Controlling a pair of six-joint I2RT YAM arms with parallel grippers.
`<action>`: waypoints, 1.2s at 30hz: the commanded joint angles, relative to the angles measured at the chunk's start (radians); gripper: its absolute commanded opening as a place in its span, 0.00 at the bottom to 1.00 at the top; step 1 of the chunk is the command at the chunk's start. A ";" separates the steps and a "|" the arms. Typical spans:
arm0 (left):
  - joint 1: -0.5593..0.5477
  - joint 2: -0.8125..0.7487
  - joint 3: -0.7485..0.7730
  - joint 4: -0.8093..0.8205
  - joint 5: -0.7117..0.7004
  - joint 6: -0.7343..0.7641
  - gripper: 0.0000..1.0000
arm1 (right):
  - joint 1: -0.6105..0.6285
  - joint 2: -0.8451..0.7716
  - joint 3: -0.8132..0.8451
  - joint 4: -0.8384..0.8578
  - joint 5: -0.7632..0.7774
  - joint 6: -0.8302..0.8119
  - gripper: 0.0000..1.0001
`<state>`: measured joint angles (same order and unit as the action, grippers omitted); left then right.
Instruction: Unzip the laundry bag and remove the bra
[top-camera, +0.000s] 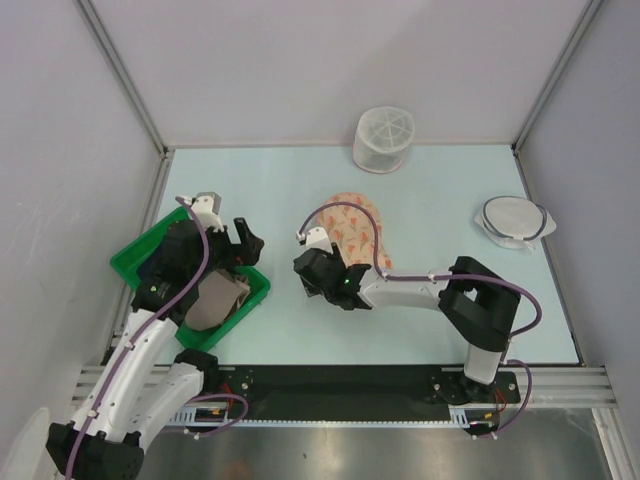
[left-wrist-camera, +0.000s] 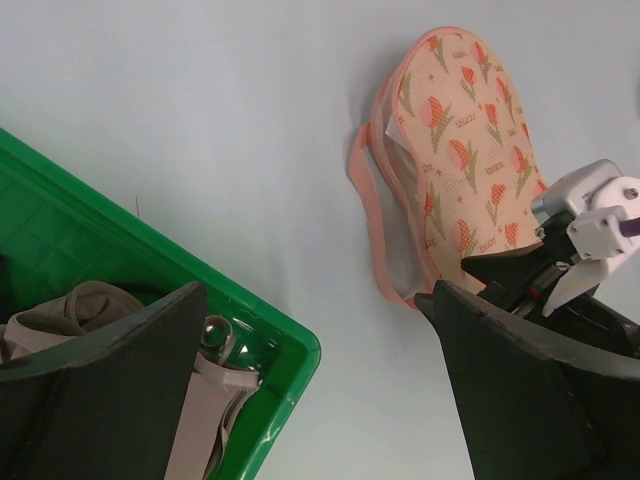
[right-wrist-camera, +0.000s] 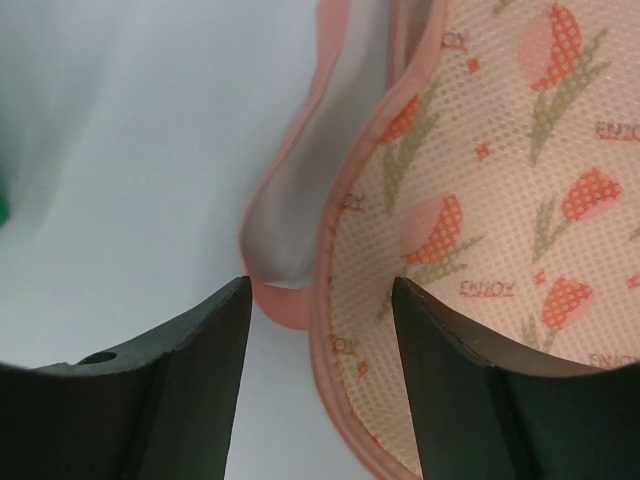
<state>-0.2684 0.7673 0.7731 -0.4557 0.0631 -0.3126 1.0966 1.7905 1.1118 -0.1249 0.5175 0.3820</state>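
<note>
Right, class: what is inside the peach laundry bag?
The laundry bag gapes along its pink edge by the open right gripper, showing only something pale whitish. Its printed top covers the rest, so the contents cannot be told.

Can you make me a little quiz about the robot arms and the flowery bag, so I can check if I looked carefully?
1. True or false: the laundry bag lies inside the green bin.
2. Which gripper is at the bag's pink edging? A: left. B: right.
3. What colour is the cloth in the bin?

Key:
1. False; it lies on the table.
2. B, the right gripper.
3. Tan.
</note>
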 joint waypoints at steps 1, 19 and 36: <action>0.012 -0.013 -0.005 0.018 0.020 0.010 1.00 | 0.002 0.030 0.042 -0.051 0.116 0.014 0.62; 0.023 0.001 -0.008 0.025 0.032 0.007 1.00 | -0.102 -0.052 0.016 -0.009 -0.020 0.003 0.00; 0.032 0.027 -0.011 0.026 0.040 0.004 1.00 | -0.369 -0.431 -0.224 0.011 -0.128 0.028 0.00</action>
<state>-0.2459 0.7982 0.7647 -0.4553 0.0864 -0.3130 0.7700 1.4235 0.9268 -0.1085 0.3794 0.4068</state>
